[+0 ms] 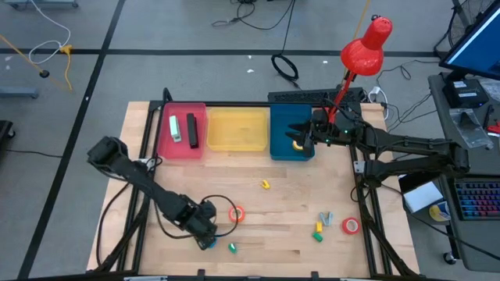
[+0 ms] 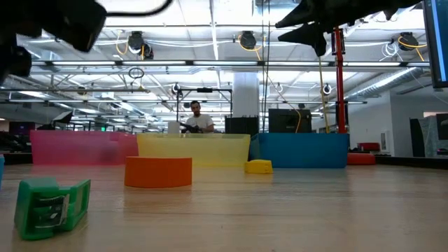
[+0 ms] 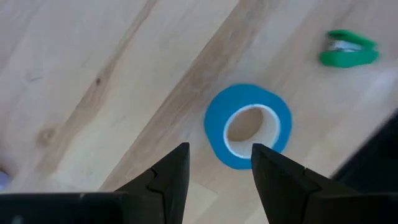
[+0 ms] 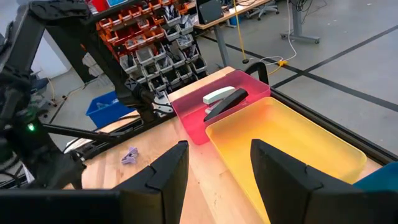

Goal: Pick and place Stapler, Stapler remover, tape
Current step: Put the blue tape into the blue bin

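A blue tape roll (image 3: 249, 124) lies flat on the wooden table near its front edge. My left gripper (image 3: 217, 152) hangs open just above it, pointing down, fingertips over the roll's near rim (image 1: 207, 236). A green staple remover (image 3: 348, 50) lies close by (image 1: 232, 247). An orange-red tape roll (image 1: 236, 213) lies beyond the left gripper, a red one (image 1: 351, 225) at the near right. A white stapler (image 1: 175, 127) and a black stapler (image 1: 192, 131) lie in the pink bin (image 1: 167, 144). My right gripper (image 1: 301, 139) waits open above the blue bin (image 1: 280, 125), nothing between its fingers (image 4: 214, 152).
A yellow bin (image 1: 237, 129) stands between the pink and blue ones along the far edge. A small yellow piece (image 1: 265, 184) lies mid-table; green, yellow and grey small items (image 1: 320, 226) lie near the red tape. A red lamp (image 1: 366, 47) stands at the far right.
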Motion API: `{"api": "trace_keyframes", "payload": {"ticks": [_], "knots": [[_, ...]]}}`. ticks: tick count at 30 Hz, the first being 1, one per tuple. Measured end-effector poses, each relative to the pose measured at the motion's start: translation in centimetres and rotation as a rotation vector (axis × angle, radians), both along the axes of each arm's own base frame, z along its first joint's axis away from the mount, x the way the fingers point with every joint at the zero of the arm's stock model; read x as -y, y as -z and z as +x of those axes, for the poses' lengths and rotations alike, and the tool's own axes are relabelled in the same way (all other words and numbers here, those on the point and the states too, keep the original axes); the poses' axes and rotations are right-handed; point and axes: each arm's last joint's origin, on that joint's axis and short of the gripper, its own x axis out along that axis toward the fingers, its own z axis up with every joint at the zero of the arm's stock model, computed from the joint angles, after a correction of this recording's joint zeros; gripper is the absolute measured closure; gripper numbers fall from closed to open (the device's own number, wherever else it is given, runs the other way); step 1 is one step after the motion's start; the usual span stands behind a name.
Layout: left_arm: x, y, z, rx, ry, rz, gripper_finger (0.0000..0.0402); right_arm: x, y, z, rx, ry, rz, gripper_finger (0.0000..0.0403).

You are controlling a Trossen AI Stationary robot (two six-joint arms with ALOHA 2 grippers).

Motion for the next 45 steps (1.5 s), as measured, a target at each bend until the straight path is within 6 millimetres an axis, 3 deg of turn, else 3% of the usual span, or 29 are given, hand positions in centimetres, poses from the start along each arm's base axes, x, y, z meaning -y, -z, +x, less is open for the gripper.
{"api": "trace_keyframes", "payload": {"ticks": [9,32,45], "knots": [[0.3,1.6,0.5,-0.065,-0.034,-0.007,0.0231,0.0,0.0,0.0,0.000,-0.002,-0.002,0.0238],[0.6,1.5,0.9,-0.027,-0.100,-0.030,0.0231,0.0,0.0,0.0,-0.014,-0.010,-0.050,0.0237],[1.6,4.0,1.2,-0.072,-0.069,-0.009,0.0231,0.0,0.1,0.0,-0.021,-0.009,-0.048,0.0237]]}}
